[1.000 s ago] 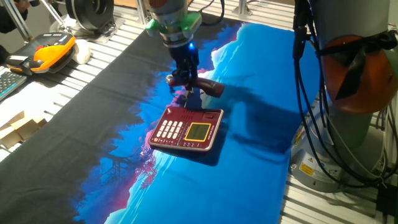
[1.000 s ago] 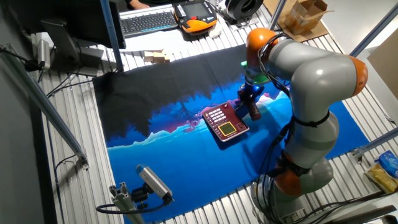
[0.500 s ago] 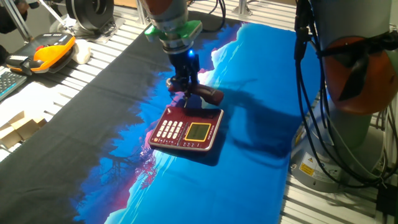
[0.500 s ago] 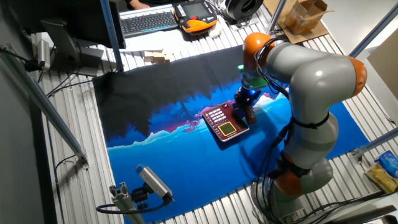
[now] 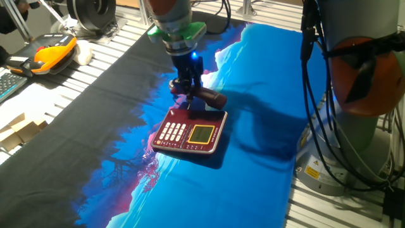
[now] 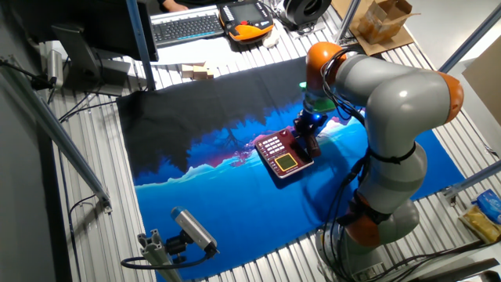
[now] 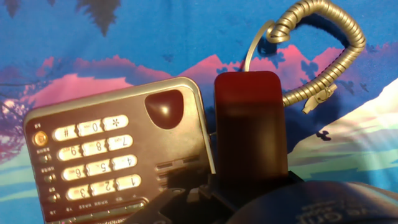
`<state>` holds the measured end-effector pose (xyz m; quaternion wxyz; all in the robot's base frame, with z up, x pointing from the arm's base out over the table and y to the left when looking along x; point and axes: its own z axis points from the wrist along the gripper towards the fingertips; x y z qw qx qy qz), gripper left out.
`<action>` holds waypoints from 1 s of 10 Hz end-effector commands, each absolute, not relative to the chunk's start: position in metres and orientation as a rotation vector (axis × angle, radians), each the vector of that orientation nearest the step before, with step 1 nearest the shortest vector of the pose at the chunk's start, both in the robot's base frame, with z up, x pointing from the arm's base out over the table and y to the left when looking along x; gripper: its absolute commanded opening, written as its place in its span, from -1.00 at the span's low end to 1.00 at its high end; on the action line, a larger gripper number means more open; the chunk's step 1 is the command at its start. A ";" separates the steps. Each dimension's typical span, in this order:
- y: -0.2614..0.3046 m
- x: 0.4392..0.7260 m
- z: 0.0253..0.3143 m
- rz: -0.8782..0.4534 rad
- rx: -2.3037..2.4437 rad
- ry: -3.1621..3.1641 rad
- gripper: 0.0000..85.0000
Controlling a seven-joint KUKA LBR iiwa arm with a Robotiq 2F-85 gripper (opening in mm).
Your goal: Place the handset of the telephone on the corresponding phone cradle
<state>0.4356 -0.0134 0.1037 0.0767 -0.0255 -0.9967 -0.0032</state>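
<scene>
Hand view shows the slim dark red plastic handset (image 7: 250, 124) clamped in the end effector (image 7: 249, 186), lying along the right edge of the dark red flat telephone (image 7: 118, 155) with white keypad buttons, beside its recessed phone cradle (image 7: 208, 146); whether it touches is unclear. Its pale curly cord (image 7: 323, 56) loops on the blue patterned cloth (image 7: 155, 37) at far right.

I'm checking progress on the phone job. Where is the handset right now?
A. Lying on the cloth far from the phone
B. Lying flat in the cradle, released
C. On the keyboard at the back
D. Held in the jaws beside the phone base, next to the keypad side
D: the hand view shows the handset gripped and alongside the phone base, its cord trailing on the cloth.
</scene>
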 end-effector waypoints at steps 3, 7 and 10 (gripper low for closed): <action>-0.014 0.436 0.104 0.007 -0.028 -2.976 -1.00; -0.014 0.436 0.104 0.010 0.031 -2.935 -1.00; -0.002 0.433 0.105 0.005 -0.014 -2.936 -1.00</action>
